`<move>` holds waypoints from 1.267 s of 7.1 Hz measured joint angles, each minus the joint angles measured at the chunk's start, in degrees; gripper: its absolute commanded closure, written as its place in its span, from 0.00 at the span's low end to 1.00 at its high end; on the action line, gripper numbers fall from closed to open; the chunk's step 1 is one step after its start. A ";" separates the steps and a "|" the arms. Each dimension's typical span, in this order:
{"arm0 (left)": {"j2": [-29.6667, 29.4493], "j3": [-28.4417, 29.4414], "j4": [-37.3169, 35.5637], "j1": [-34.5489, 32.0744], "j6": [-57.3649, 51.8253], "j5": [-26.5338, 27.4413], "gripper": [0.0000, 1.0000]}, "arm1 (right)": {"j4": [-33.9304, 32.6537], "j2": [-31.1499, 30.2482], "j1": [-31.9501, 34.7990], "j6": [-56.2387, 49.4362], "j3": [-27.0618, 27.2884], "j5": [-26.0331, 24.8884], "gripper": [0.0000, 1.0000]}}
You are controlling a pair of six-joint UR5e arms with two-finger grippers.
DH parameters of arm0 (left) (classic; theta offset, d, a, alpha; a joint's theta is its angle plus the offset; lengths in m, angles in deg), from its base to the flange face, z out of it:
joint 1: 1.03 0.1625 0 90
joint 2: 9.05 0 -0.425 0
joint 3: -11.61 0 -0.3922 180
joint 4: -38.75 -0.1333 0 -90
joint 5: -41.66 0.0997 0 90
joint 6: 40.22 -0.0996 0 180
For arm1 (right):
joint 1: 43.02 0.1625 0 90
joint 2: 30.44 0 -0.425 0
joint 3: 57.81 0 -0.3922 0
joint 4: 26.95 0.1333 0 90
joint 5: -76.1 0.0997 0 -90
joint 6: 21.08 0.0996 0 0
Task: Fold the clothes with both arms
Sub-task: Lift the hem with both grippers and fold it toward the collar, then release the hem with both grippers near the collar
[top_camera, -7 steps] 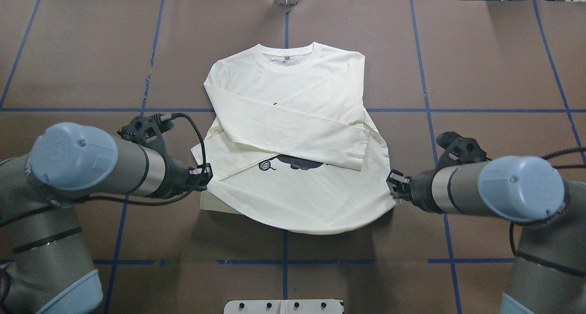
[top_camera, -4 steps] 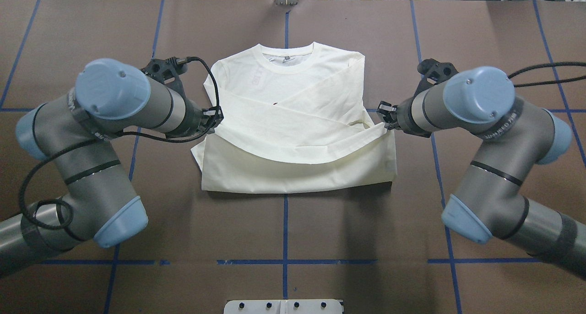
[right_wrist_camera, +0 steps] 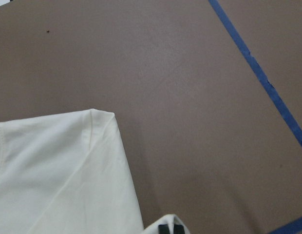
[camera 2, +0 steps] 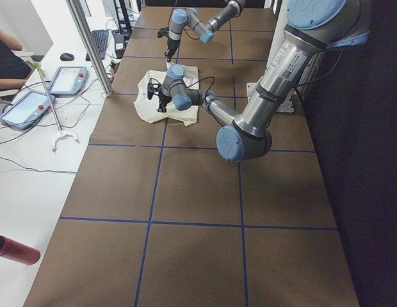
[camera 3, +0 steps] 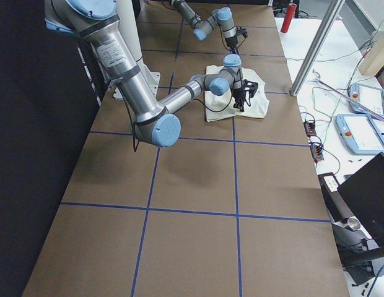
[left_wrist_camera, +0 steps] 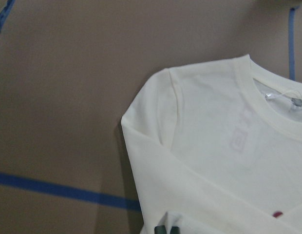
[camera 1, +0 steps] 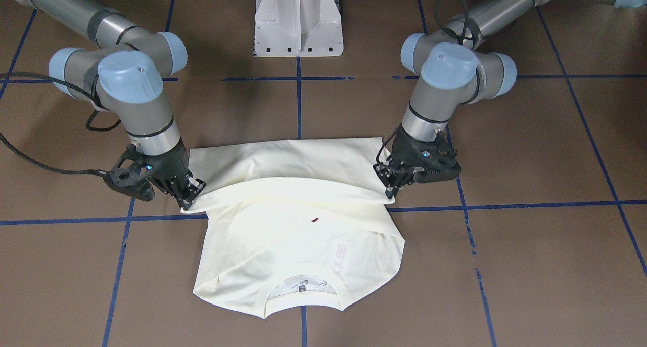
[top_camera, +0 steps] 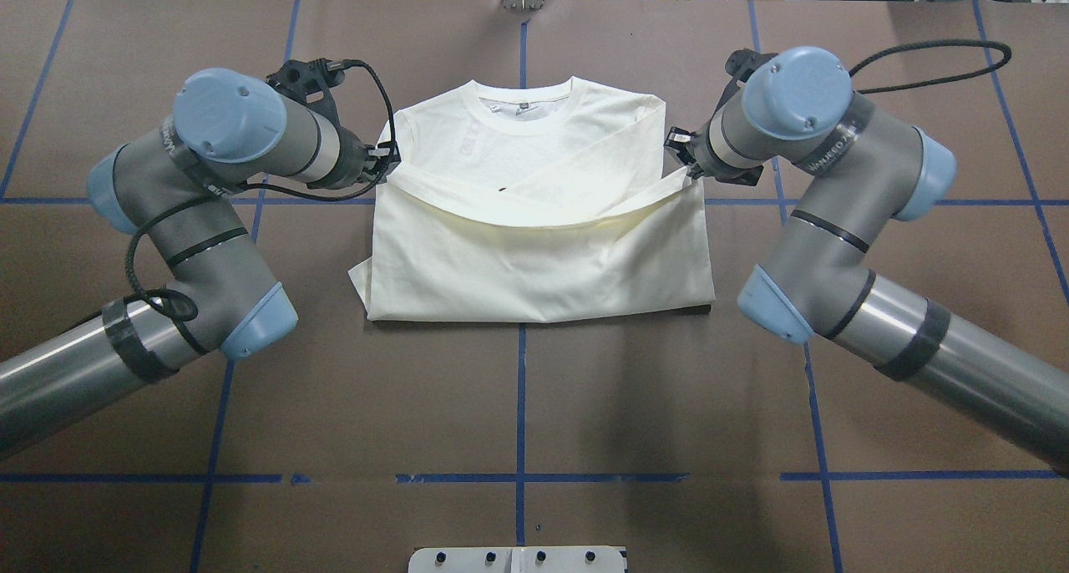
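The cream long-sleeve shirt (top_camera: 534, 247) lies flat mid-table, collar (top_camera: 524, 109) at the far side and sleeves crossed over the chest. Its lower half is doubled over toward the collar, plain side up, and the hem sags between both arms. My left gripper (top_camera: 386, 162) is shut on the hem's left corner and my right gripper (top_camera: 686, 168) on the right corner, both just above the shoulders. From the front, the left gripper (camera 1: 390, 195) and right gripper (camera 1: 189, 203) pinch the fold above the shirt (camera 1: 298, 256). The wrist views show the shirt's shoulders (left_wrist_camera: 214, 146) (right_wrist_camera: 53, 180) below.
The white pedestal base (camera 1: 298, 20) stands at the near edge of the brown table with blue tape lines (top_camera: 519, 406). Beyond the far edge are a metal post (camera 2: 89, 45), tablets (camera 2: 67, 80), cables and a person's arm (camera 2: 6, 45). A red bottle (camera 2: 16, 249) lies off-table.
Both grippers carried the hem from the near edge down and forward toward the collar. The lower half now covers the crossed sleeves and the cat print.
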 measured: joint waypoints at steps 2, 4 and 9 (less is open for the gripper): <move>-0.89 2.93 2.05 -0.66 -0.65 2.10 1.00 | -0.02 5.44 1.02 -2.43 -8.66 -0.46 1.00; -1.20 3.45 2.45 -2.30 -0.86 2.67 1.00 | -0.04 7.67 1.80 -3.14 -11.68 -0.72 1.00; -1.69 4.94 3.07 -3.72 -2.98 3.47 0.86 | 0.05 10.36 1.75 -3.39 -16.45 -1.84 1.00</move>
